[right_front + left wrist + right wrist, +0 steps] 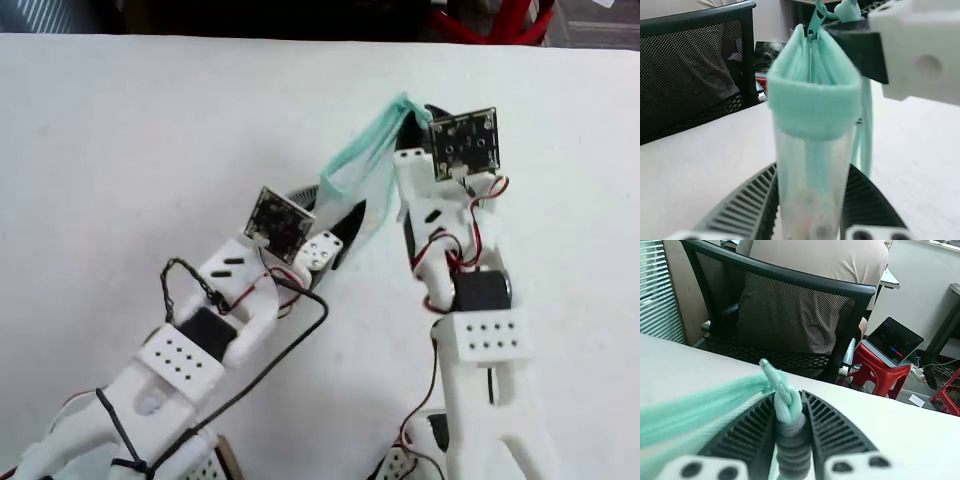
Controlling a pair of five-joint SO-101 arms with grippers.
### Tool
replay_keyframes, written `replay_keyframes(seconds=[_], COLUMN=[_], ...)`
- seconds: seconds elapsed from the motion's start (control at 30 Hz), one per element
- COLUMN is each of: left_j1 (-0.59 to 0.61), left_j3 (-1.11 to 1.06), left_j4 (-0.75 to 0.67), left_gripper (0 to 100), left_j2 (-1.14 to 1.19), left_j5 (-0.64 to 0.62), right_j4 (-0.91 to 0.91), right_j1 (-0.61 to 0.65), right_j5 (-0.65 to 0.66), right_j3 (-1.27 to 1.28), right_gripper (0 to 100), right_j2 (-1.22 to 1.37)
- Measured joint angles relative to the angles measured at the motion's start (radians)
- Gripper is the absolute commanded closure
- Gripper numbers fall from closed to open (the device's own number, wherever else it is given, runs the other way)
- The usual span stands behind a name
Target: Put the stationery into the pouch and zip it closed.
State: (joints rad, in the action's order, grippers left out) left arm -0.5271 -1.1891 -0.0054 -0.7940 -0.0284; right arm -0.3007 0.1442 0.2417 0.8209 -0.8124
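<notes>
One pouch point(812, 100), clamped by left hand point(810, 200), right hand point(789, 412).

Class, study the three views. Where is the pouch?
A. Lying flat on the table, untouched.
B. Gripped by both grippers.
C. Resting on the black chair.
B: the left gripper clamps the pouch around its body, and the right gripper pinches the mint cord at its end.

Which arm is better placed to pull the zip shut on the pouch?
Right. The right claw is shut on the zipper pull at one end of the pouch; the left claw clamps its body, likely as an anchor.
</notes>
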Motion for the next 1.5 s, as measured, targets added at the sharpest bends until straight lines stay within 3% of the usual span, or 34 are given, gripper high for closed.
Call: replay_keyframes(seconds=[0.3, 0.5, 0.77, 1.27, 1.5], left_j1=[-0.005, -0.009, -0.008, -0.006, -0.006], left_j3=[-0.006, -0.008, -0.009, -0.034, -0.049], left_j4=[-0.02, -0.06, -0.107, -0.137, -0.126], left_gripper=[83, 98, 98, 98, 98], left_j2=[0.0, 0.002, 0.003, -0.017, -0.014], left_j5=[-0.029, -0.029, -0.031, -0.031, -0.031], right_j4=[-0.16, -0.302, -0.428, -0.775, -0.809], right_j1=[0.064, 0.072, 0.078, 0.256, 0.258], right_j5=[0.003, 0.002, 0.002, 0.002, 0.002], right_j3=[-0.002, -0.054, -0.146, -0.476, -0.531], right_gripper=[97.8, 97.8, 97.8, 97.8, 97.8], right_j2=[-0.087, -0.117, -0.115, -0.11, -0.11])
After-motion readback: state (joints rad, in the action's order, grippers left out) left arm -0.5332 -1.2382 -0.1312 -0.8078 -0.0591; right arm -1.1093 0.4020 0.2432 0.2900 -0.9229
